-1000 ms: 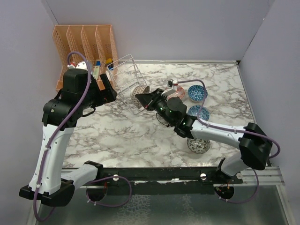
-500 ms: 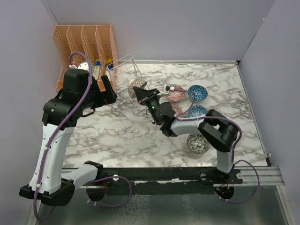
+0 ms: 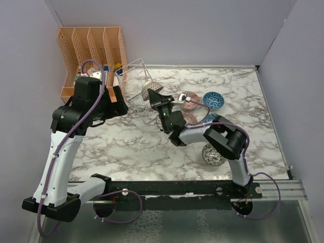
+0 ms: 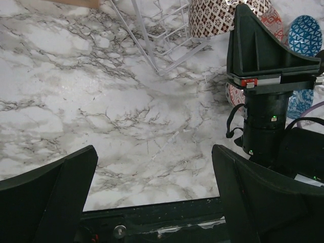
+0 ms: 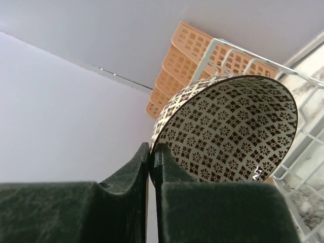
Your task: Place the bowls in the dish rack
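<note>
The brown bowl (image 3: pixel 150 89) has been carried down and in over the last second. It now stands on edge against the open side of the dish rack (image 3: pixel 132 76), off the table (image 3: pixel 126 142), though I cannot tell whether it is between the wires yet. So the first bowl looks close to being slotted, with the other bowls (image 3: pixel 213 100) waiting on the table further right. The right gripper (image 5: pixel 152 154) is pinched nearly closed on the bowl's rim. The left gripper (image 4: pixel 154 169) hangs wide apart beside the rack, holding nothing.
</note>
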Robot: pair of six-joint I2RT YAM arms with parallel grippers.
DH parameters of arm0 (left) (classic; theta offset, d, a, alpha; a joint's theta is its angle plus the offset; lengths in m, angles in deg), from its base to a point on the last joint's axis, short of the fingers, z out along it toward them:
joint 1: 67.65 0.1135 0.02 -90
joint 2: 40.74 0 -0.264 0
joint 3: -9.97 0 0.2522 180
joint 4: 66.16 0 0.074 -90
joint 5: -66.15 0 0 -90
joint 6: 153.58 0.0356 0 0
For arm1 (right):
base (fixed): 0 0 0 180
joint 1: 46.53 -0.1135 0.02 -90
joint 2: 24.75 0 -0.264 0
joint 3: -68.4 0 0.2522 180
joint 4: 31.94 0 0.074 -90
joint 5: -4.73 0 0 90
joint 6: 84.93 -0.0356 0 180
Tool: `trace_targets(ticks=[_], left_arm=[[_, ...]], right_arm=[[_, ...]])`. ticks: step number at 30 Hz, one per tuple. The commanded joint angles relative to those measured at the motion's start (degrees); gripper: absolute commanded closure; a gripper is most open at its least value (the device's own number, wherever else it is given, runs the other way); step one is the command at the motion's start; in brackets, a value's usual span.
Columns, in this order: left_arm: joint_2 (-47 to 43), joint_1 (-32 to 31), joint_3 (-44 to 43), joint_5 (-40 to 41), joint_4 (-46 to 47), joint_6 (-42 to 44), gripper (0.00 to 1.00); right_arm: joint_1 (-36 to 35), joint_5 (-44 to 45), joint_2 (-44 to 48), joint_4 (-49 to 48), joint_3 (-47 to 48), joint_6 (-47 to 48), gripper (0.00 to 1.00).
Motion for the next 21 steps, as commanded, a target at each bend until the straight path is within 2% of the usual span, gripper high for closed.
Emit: trace_targets(ticks=[1, 21], left_arm=[[-0.6, -0.4, 1.5, -1.7, 1.0, 0.7, 0.01], [-1.7, -0.4, 4.5, -1.4, 1.0, 1.6, 0.01]], right_arm=[[0.1, 2.7, -2.0, -6.4, -1.5, -3.8, 0.99], [1.2, 2.8, -12.2, -13.1, 2.3, -6.7, 0.99]])
